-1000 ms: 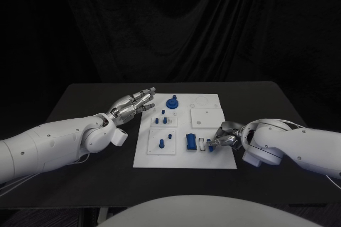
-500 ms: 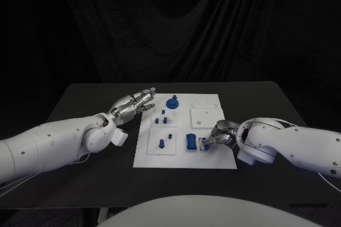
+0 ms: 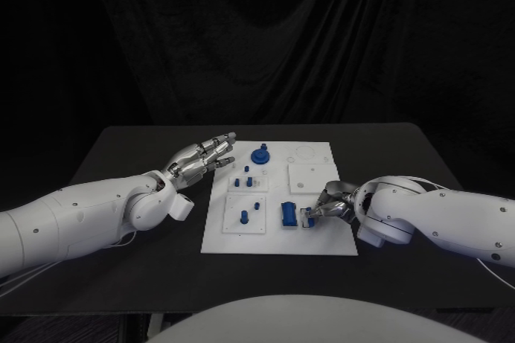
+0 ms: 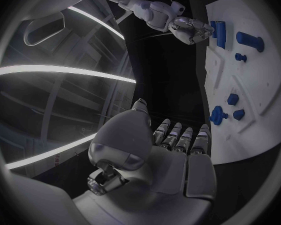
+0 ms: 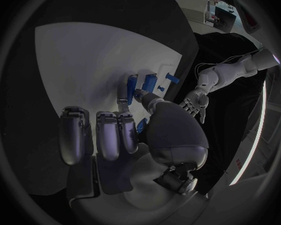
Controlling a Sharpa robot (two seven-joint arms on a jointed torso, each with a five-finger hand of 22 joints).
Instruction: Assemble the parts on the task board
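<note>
The white task board (image 3: 277, 239) lies mid-table. On its near right part stands a blue block (image 3: 289, 213), also in the right wrist view (image 5: 150, 81). My right hand (image 3: 332, 202) is at the block's right side, fingers curled, pinching a small blue part (image 3: 311, 215) low over the board; a bit of that part (image 5: 140, 125) shows between thumb and finger. My left hand (image 3: 201, 159) hovers open, fingers spread, off the board's far left edge, holding nothing. The left wrist view has its palm (image 4: 172, 155), the board (image 4: 253, 110) and my right hand (image 4: 192, 30).
A blue round knob (image 3: 261, 155) stands at the board's far edge. Small blue pegs (image 3: 247, 182) sit on the left middle plate, and more pegs (image 3: 245, 215) on the near left plate. Black table (image 3: 129, 149) lies all round the board.
My right hand has shifted a little to the left with the small blue part, closing on the blue block and covering the slot beside it. The left hand has not moved.
</note>
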